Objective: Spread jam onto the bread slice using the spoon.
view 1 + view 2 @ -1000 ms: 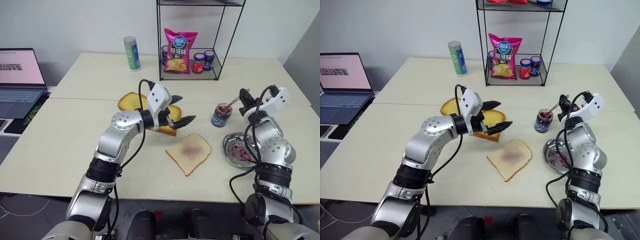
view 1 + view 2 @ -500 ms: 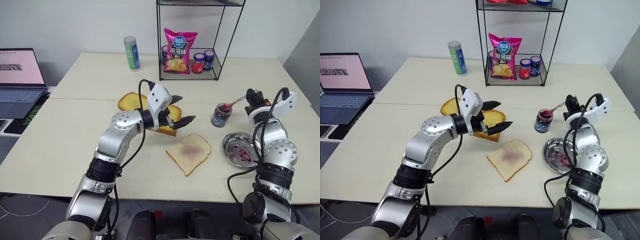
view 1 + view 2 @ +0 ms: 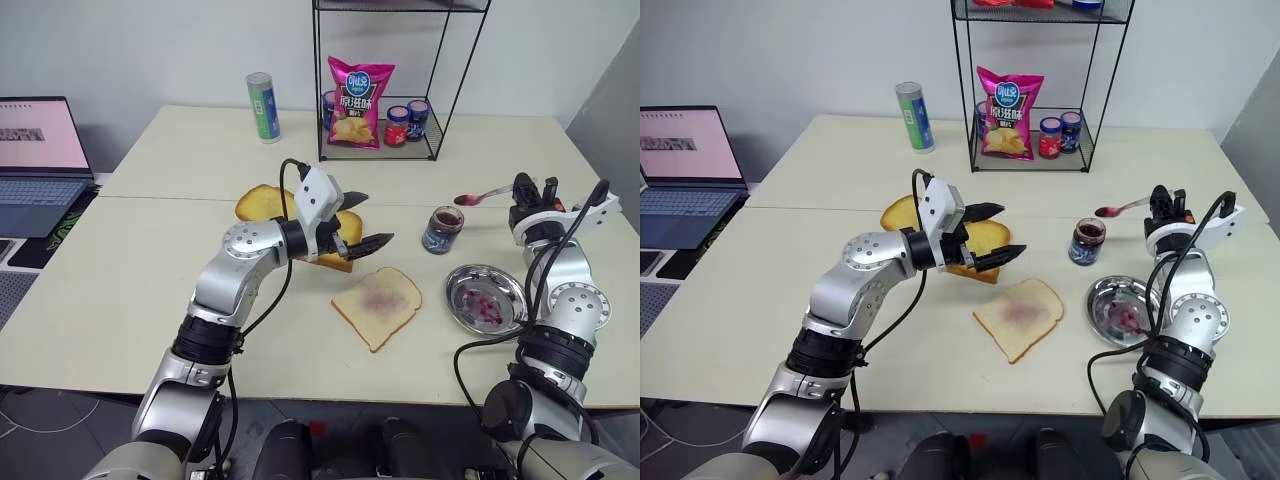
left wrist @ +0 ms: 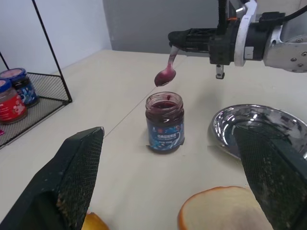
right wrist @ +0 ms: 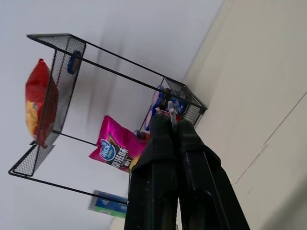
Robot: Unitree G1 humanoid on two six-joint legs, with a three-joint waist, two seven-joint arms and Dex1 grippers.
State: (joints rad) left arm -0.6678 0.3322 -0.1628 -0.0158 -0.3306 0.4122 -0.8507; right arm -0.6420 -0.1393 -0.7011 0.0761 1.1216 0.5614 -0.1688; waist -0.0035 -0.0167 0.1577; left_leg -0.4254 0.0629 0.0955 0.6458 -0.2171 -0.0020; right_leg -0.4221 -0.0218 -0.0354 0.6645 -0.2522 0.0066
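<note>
The right gripper point(image 3: 1162, 203) was clamped shut on the handle of the spoon point(image 3: 1121, 208), which it held roughly level above the table point(image 3: 150, 270). The spoon's long axis ran from the gripper toward the robot's left, ending in the jam-coated bowl, which hung above and slightly beyond the open jam jar point(image 3: 441, 229).

The bread slice point(image 3: 378, 304) lay flat on the table, nearer the robot and to the left of the spoon bowl, with the jar standing between. A pale purple stain marked its centre. The coming move would probably carry the bowl down and leftward across that gap — the right arm already held the tool.

The left gripper point(image 3: 358, 220) hovered with its fingers spread wide and empty, over the toasted slices point(image 3: 270, 204) just behind the bread slice.

Containers — the jam jar held dark jam; the steel dish point(image 3: 483, 299) beside it carried red jam smears.
</note>
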